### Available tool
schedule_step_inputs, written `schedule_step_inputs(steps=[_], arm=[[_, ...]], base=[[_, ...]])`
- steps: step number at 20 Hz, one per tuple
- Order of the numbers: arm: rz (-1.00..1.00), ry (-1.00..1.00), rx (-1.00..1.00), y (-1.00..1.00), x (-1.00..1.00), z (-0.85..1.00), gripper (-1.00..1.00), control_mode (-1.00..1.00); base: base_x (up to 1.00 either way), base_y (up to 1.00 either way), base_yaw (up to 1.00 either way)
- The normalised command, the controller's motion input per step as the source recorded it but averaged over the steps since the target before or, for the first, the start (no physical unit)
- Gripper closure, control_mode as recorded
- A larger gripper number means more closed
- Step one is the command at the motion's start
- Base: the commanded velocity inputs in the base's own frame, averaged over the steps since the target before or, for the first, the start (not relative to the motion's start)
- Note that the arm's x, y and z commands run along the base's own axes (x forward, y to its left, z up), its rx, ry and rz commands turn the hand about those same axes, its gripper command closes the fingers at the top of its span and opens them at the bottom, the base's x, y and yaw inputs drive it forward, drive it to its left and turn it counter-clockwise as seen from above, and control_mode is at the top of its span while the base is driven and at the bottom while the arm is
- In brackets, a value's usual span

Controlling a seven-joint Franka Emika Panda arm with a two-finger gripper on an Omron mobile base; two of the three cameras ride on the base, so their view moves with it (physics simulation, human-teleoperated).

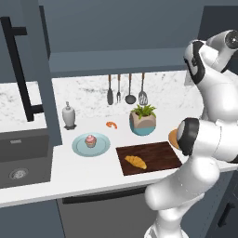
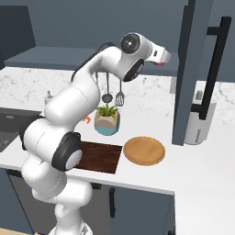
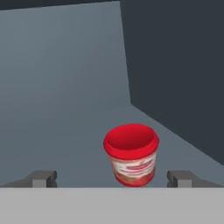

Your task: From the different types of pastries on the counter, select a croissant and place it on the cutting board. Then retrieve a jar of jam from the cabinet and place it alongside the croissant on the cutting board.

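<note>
So, gripper [image 3: 112, 178] spread wide, jam jar [image 3: 131, 154] upright between the fingertips, untouched, inside the cabinet [image 3: 61, 78].
Jar label blurred, unreadable; croissant [image 1: 135, 161] lies on cutting board [image 1: 155, 152].

Ahead: jar of jam [image 3: 131, 155] alone on cabinet [image 3: 65, 87] shelf, free all round.
3 o'clock: cabinet side wall near.

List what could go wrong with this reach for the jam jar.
1. The tool is open with the jar of jam between its fingertips; pushing further forward might knock the jar toward the cabinet wall.
2. Carrying it down, the jar could bump the croissant already on the cutting board.
</note>
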Motion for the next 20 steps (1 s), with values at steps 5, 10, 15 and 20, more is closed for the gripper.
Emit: schedule_step_inputs(steps=[5, 10, 15, 20], arm=[[0.04, 0.0, 0.07, -0.27, 0.28, -0.03, -1.0, -1.0], [0.03, 0.0, 0.03, -0.23, 0.23, 0.0, -1.0, -1.0], [0.08, 0.0, 0.0, 0.0, 0.22, -0.04, -1.0, -1.0], [0.11, 0.0, 0.02, -0.17, 0.24, -0.16, -1.0, -1.0]], base=[[0.0, 0.0, 0.0], [0.0, 0.0, 0.0], [0.0, 0.0, 0.0], [0.0, 0.0, 0.0]])
